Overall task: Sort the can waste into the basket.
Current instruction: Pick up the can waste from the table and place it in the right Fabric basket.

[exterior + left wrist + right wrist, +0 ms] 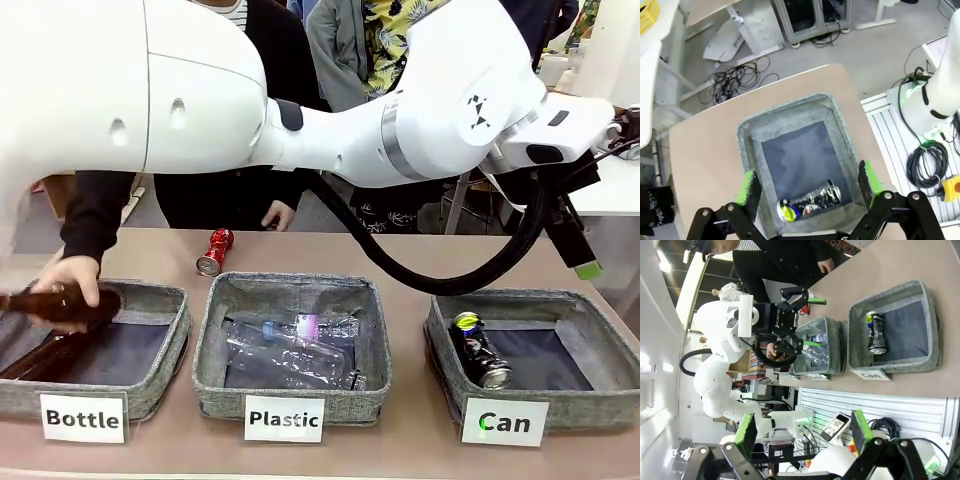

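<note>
A dark can with a silver top and colourful print (pixel 480 352) lies on its side in the grey basket labelled "Can" (pixel 585 408) at the right. My left arm reaches across the table, and my left gripper (pixel 585 262) hangs above that basket's far right side. In the left wrist view the left gripper (pixel 807 182) is open and holds nothing, with the dark can (pixel 810 202) lying below it in the basket (pixel 790 107). A shiny red can (pixel 214 250) lies on the table behind the middle basket. My right gripper (pixel 803 429) is open and holds nothing, off the table's side.
The "Plastic" basket (pixel 212 345) holds clear bottles. A person's hand (pixel 70 275) holds a brown bottle (pixel 60 305) over the "Bottle" basket (pixel 165 345) at the left. People stand at the far side. The table's right edge lies just past the Can basket.
</note>
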